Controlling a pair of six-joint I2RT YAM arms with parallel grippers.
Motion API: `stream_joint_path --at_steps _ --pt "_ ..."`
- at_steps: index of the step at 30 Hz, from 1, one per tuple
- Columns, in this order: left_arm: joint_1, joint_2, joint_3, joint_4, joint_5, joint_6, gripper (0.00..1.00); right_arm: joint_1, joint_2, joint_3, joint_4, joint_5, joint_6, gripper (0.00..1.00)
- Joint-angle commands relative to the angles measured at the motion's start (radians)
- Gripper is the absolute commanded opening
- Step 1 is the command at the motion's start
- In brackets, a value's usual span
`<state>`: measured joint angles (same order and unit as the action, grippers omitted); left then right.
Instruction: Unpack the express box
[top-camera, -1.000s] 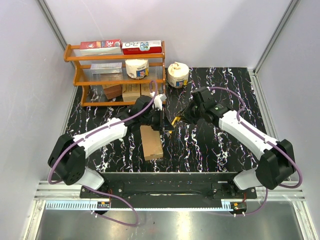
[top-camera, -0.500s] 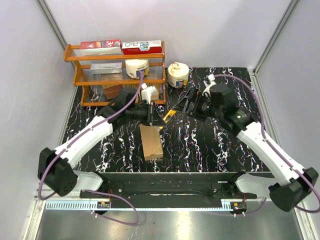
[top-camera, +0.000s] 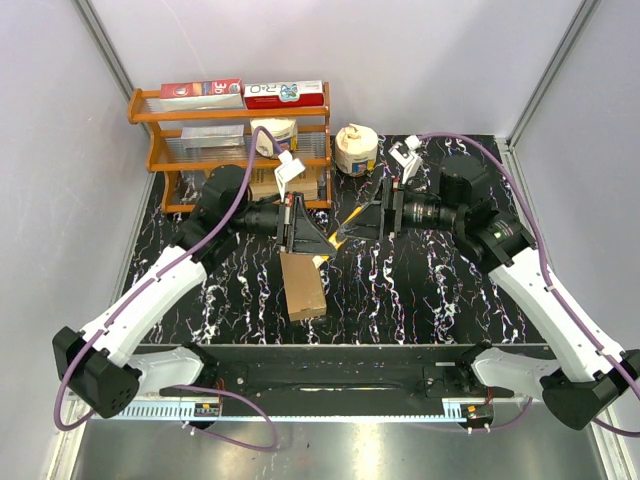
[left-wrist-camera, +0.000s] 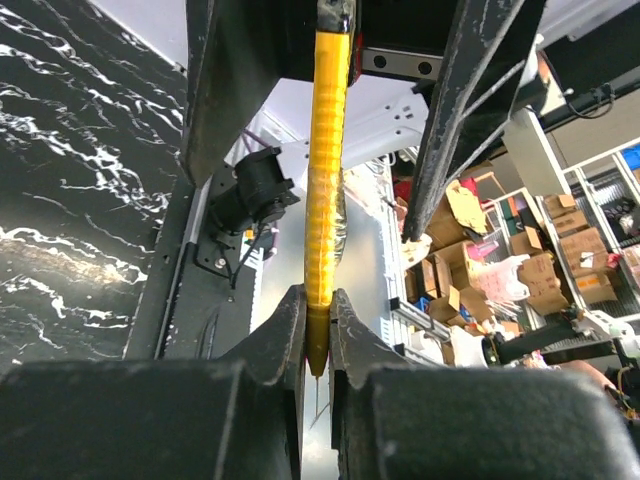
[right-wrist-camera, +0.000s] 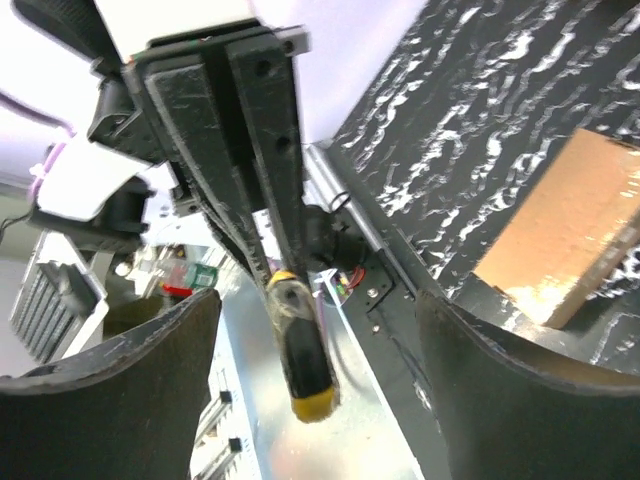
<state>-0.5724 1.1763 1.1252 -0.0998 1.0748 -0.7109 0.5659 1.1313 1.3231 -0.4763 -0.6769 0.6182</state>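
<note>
Left fingers (left-wrist-camera: 275, 345): pressed together on the thin end of a yellow cutter (left-wrist-camera: 325, 170), which is pinched by the left gripper (top-camera: 314, 234).
Right fingers (right-wrist-camera: 120, 390): spread wide, one on each side of the cutter's dark handle end. Nothing is gripped by the right gripper (top-camera: 374, 218).
Express box (top-camera: 302, 284): laid flat on the black marbled table (top-camera: 440, 290), apart from both grippers. Its top face is seen closed and no flap is raised. Whether it is taped cannot be told.
Just beyond the box: the cutter is held in the air between the two grippers, over the box's far end.
Farther beyond the box: an orange rack (top-camera: 150, 150) stocked with cartons is seen, with a white roll (top-camera: 355, 150) on the table beside it.
Done: the cutting tool is judged to be picked up and presented between the arms.
Remaining: nearly everything, as judged here. The seam is not yet cut, the flaps are not yet opened, and nothing is taken out.
</note>
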Motion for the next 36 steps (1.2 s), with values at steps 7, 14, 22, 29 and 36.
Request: stream_joint_path --at_steps 7,14,22,29,36 --pt "-0.004 0.023 0.024 0.097 0.103 -0.078 0.01 0.002 -0.007 0.024 0.192 -0.227 0.089 0.72" --pt "-0.003 0.074 0.036 0.118 0.091 -0.073 0.00 0.003 -0.001 -0.015 0.229 -0.236 0.133 0.61" --pt "-0.001 0.097 0.081 -0.070 0.086 0.077 0.00 0.003 0.002 -0.025 0.228 -0.250 0.129 0.45" --pt "0.011 0.111 0.097 -0.129 0.097 0.117 0.00 0.003 0.013 -0.038 0.216 -0.262 0.109 0.43" --pt "0.029 0.109 0.088 -0.146 0.100 0.125 0.00 0.003 0.012 -0.041 0.197 -0.260 0.080 0.42"
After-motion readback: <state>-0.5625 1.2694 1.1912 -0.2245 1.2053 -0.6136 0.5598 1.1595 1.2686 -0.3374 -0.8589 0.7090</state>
